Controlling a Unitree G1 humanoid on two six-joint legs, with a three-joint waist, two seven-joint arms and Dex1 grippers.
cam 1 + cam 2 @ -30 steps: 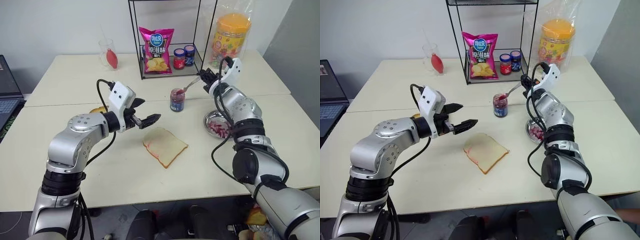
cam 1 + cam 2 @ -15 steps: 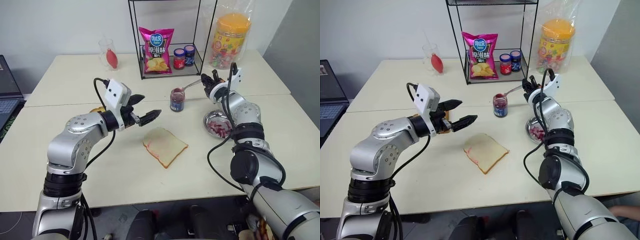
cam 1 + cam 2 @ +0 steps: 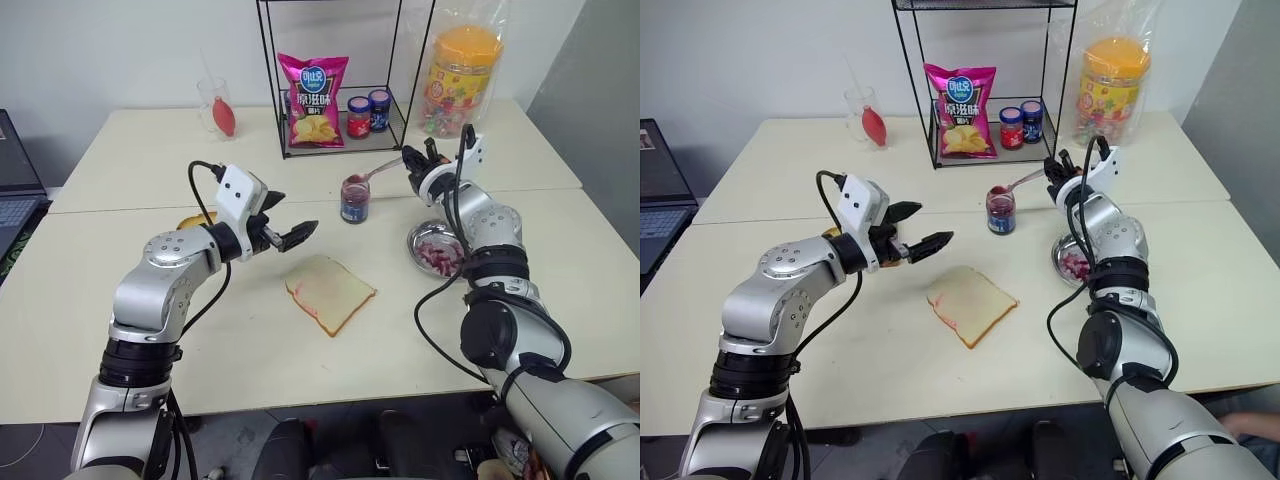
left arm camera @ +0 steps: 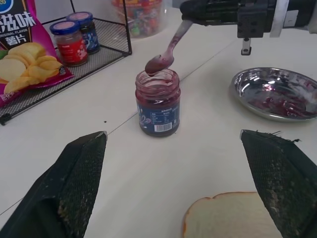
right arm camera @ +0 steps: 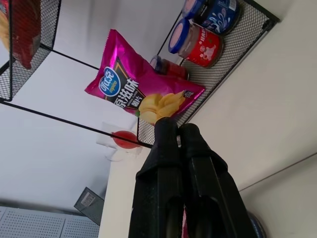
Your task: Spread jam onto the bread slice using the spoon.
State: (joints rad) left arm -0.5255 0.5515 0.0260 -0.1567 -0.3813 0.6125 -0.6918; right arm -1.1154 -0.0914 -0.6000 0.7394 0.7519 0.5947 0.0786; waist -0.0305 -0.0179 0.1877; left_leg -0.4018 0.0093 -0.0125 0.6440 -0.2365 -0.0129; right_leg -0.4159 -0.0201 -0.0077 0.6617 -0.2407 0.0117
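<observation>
The right gripper point(image 3: 412, 165) is clenched on the handle end of the spoon point(image 4: 166, 52), whose bowl sits over the mouth of the open jar holding the jam point(image 4: 158, 101). The spoon is stiff, light and likely slippery; gripping well back on the handle suits it. The left gripper point(image 3: 292, 226) hangs released above the table point(image 3: 230, 340), near the soft bread slice point(image 3: 330, 291). How much jam the bowl carries is hard to judge.

laptop point(image 3: 12, 205) cut off, toasted slice point(image 3: 196, 219) mostly hidden
</observation>
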